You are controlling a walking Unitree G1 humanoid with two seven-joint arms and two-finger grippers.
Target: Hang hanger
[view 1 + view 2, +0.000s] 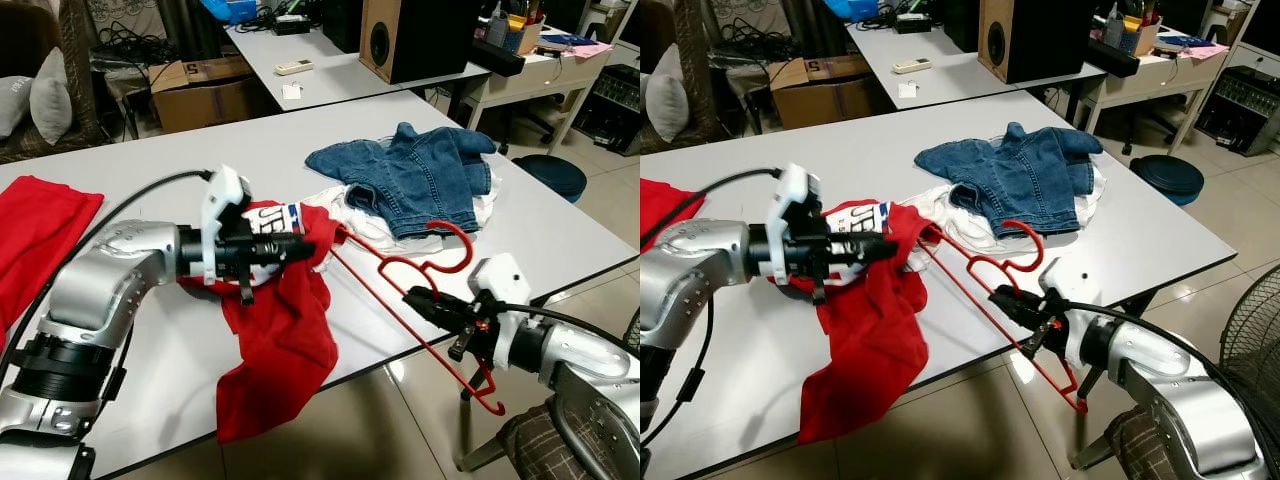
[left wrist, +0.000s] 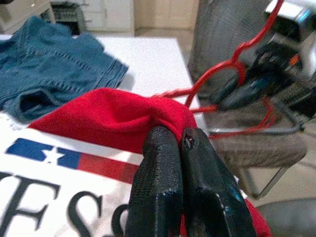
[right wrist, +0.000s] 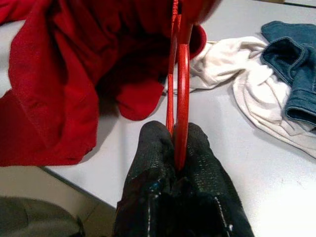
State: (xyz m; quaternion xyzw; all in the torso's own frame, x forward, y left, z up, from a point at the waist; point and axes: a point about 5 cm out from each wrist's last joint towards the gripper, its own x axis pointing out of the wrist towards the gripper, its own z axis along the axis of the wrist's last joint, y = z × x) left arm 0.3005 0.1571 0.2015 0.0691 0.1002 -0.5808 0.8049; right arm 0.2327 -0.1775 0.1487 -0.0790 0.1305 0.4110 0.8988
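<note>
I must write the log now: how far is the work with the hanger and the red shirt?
Done: the left gripper has its fingers shut on the red shirt, and the right gripper has its fingers shut on the red hanger. In hand: one hanger end sits inside the shirt. Left: the shirt is not spread on the hanger, a corner of it reaches the table's edge.

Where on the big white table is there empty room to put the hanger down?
The table is bare along its far side, behind the red shirt and left of the denim jacket. A smaller bare strip lies on the right corner past the jacket. The middle is crowded: shirt, white clothes, the red hanger, and both tools, left and right.
</note>
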